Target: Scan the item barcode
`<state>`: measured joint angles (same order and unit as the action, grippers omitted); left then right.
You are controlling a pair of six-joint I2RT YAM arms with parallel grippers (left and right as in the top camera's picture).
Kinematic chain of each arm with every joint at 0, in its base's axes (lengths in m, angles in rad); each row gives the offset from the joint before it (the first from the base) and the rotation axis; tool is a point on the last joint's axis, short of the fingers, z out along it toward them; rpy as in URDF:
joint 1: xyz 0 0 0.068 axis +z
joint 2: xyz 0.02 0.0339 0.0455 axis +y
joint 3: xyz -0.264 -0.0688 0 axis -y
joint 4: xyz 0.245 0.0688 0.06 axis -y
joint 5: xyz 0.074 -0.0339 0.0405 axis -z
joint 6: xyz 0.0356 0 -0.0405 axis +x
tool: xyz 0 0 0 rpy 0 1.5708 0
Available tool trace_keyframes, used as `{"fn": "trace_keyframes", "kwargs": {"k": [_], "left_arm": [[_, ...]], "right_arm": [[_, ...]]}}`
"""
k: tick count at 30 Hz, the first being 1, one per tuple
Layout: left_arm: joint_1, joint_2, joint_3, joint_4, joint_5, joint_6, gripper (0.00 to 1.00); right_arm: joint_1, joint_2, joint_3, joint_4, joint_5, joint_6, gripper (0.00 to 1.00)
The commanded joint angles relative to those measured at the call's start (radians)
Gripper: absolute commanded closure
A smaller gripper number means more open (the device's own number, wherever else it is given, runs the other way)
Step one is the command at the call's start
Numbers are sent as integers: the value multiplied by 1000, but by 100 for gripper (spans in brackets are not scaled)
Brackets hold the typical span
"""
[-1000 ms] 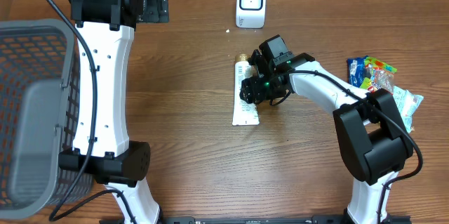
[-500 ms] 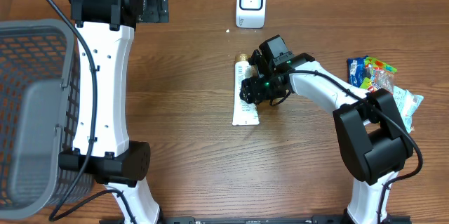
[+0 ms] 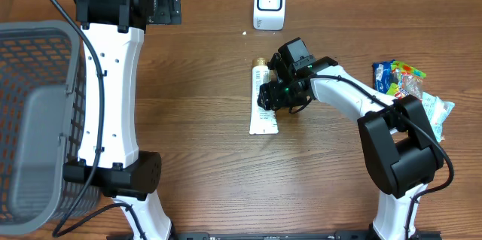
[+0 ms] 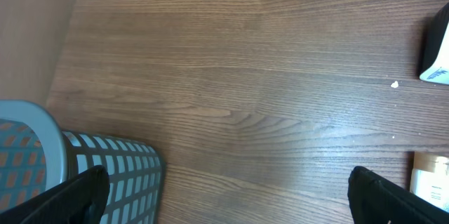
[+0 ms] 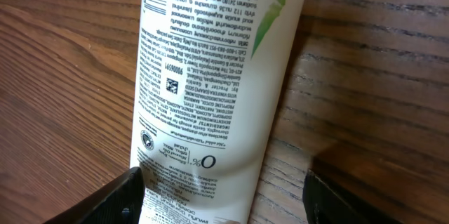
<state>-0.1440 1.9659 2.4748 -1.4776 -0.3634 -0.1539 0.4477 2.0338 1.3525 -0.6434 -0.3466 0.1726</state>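
With nothing moving since the earlier frame, the right gripper [image 3: 273, 95] is straddling the tube [image 3: 263, 121] lying flat on the table [image 3: 196, 120], jaws parted, the left gripper [image 4: 228, 192] is idling wide open, and lifting toward the scanner [image 3: 269, 4] is pending.

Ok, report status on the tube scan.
Left gripper open and empty. Right gripper open, astride the tube, not clamped. Tube flat on table, print side up, short of scanner. Nothing between them.

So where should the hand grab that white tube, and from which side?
Across its middle, from straight above: the tube lies flat on the table, long and narrow, so its two long edges can be pinched. The right hand is open, straddling it.
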Motion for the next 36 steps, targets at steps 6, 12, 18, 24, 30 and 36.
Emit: {"fn": "trace_keyframes", "kwargs": {"k": [6, 12, 18, 24, 30, 36], "left_arm": [[-7, -4, 13, 0, -5, -10, 1], [-7, -4, 13, 0, -5, -10, 0], [-7, -4, 13, 0, -5, -10, 0], [-7, -4, 13, 0, -5, -10, 0], [-7, -4, 13, 0, -5, -10, 0], [-7, -4, 13, 0, -5, -10, 0]], "right_arm": [[2, -11, -7, 3, -14, 42, 27], [2, -11, -7, -1, -15, 65, 28], [2, -3, -7, -3, -14, 68, 40], [2, 51, -7, 51, -38, 103, 41], [1, 53, -7, 59, -49, 114, 47], [6, 55, -7, 76, -48, 200, 68]]}}
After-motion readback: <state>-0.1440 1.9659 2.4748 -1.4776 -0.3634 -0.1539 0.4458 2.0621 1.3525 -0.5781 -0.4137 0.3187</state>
